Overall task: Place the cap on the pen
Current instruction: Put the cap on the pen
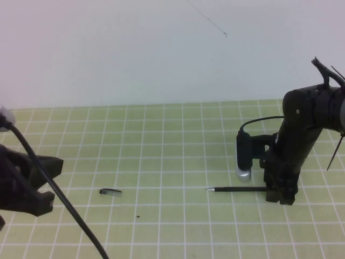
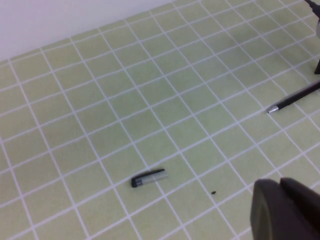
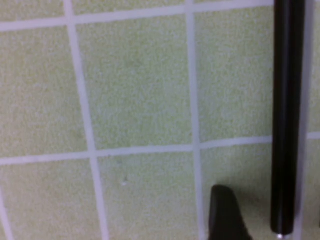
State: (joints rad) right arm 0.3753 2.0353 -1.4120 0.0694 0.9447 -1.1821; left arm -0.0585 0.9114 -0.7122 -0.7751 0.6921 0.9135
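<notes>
1. Your pen (image 1: 237, 189) lies flat on the surface at about 4 o'clock – tip toward the cap (image 1: 110, 191).
2. Right gripper (image 1: 280, 197) sits over its rear end, fingers apart.
3. It looks light, stiff, slippery – pinch mid-barrel.
4. Left gripper (image 1: 46, 181) waits at 8 o'clock, fingers together.

**Green grid mat, white wall and a few small marks**

A pale green mat (image 1: 161, 162) printed with a grid of thin white lines covers the whole work surface. Behind it rises a plain white wall (image 1: 135, 48), meeting the mat along a straight, level edge. A thin dark hairline mark (image 1: 207, 20) runs slantwise across the upper part of the wall. On the mat, near the front and a little left of centre, sits a tiny dark speck (image 1: 138, 217), alone inside one grid square.
</notes>
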